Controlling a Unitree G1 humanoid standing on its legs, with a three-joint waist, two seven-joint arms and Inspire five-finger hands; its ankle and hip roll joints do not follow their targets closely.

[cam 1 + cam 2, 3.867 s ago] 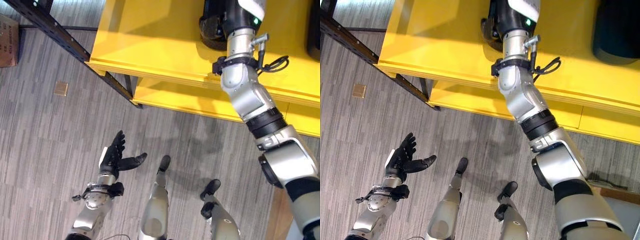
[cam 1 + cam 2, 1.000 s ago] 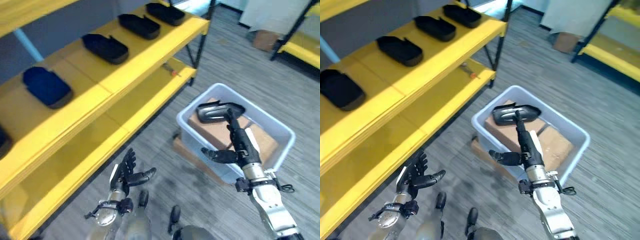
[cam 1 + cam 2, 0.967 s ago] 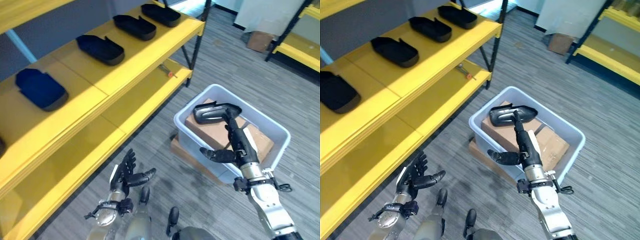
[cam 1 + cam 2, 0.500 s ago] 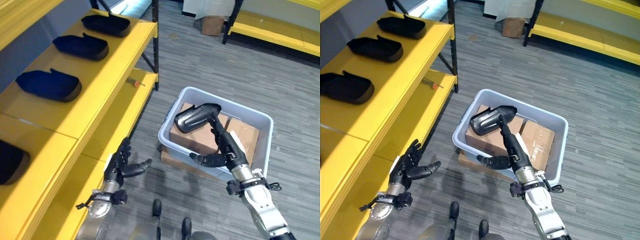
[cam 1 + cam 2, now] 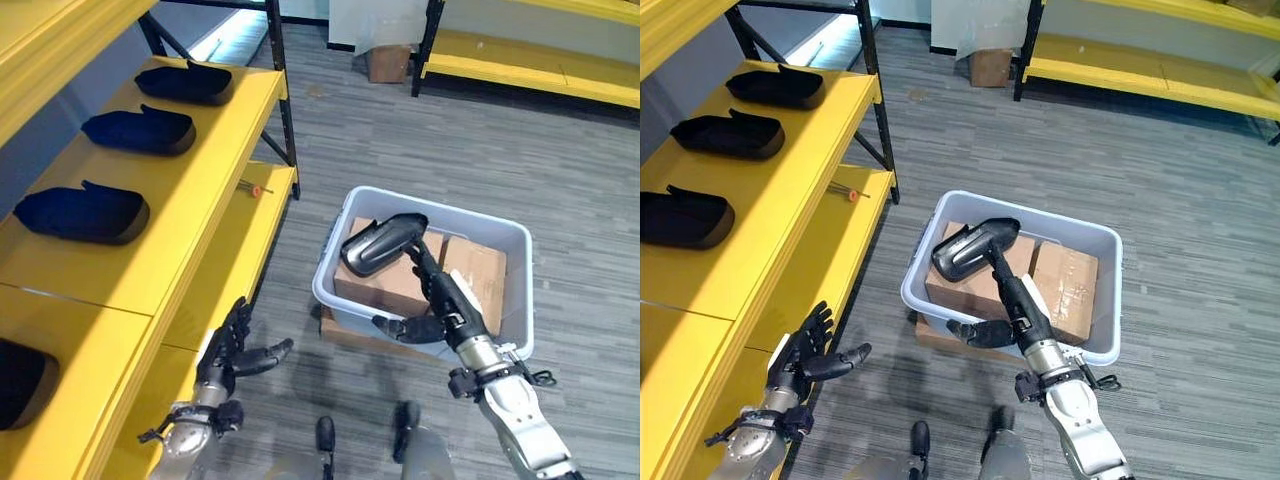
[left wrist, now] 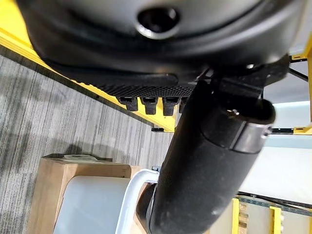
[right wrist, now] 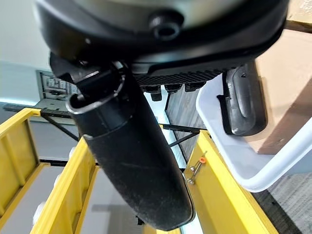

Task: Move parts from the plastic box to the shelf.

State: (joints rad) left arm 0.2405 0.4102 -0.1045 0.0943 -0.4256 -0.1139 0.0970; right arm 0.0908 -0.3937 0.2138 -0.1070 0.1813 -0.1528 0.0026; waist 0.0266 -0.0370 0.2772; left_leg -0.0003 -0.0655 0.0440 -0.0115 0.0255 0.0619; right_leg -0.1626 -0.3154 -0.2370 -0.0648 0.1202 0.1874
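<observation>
Black part (image 5: 381, 243) | right robot hand (image 5: 437, 296) fingers straight, reaching towards it above plastic box (image 5: 500, 335) | camera swung off shelf (image 5: 210, 170); next pickup beginning | left robot hand (image 5: 226, 357) spread, empty

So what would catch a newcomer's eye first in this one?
The right robot hand reaches with straight fingers to a black part lying on cardboard boxes in the grey plastic box. To the left, four similar black parts line the yellow shelf.

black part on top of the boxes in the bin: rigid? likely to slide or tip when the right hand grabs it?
The black part looks like a stiff moulded shell, probably light. It lies tilted on the cardboard boxes in the plastic box, so it may rock. Its glossy surface could slip under the right hand.
</observation>
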